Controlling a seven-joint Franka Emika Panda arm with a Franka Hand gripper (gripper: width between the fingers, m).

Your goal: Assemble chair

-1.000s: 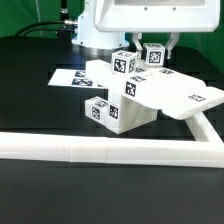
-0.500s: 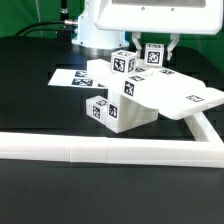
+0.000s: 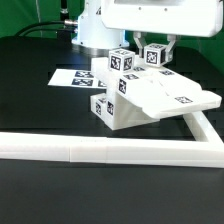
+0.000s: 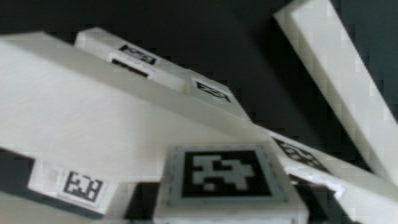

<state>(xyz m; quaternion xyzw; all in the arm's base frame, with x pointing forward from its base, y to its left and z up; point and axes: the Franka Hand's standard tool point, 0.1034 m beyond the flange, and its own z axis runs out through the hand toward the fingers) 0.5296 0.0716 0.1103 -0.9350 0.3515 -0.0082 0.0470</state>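
Hand [image 3: 156, 52], seen from the exterior view, sits closed around a small tagged cube atop the chair [image 3: 150, 95], which rests tilted on the black counter [image 3: 40, 115] near the border rail [image 3: 110, 147]. Likely risk: the leaning parts slip apart if jolted. Wrist view: only black-and-white square tags on the white slabs, no readable writing.

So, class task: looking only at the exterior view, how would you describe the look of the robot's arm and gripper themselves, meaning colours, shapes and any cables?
The arm shows as a broad white housing with a rounded, smooth shell, cut off by the picture's top edge. Below it, the gripper has light grey, narrow fingers. A thin dark cable runs behind, over the black table. Part of a black warning triangle can be made out on the arm's base.
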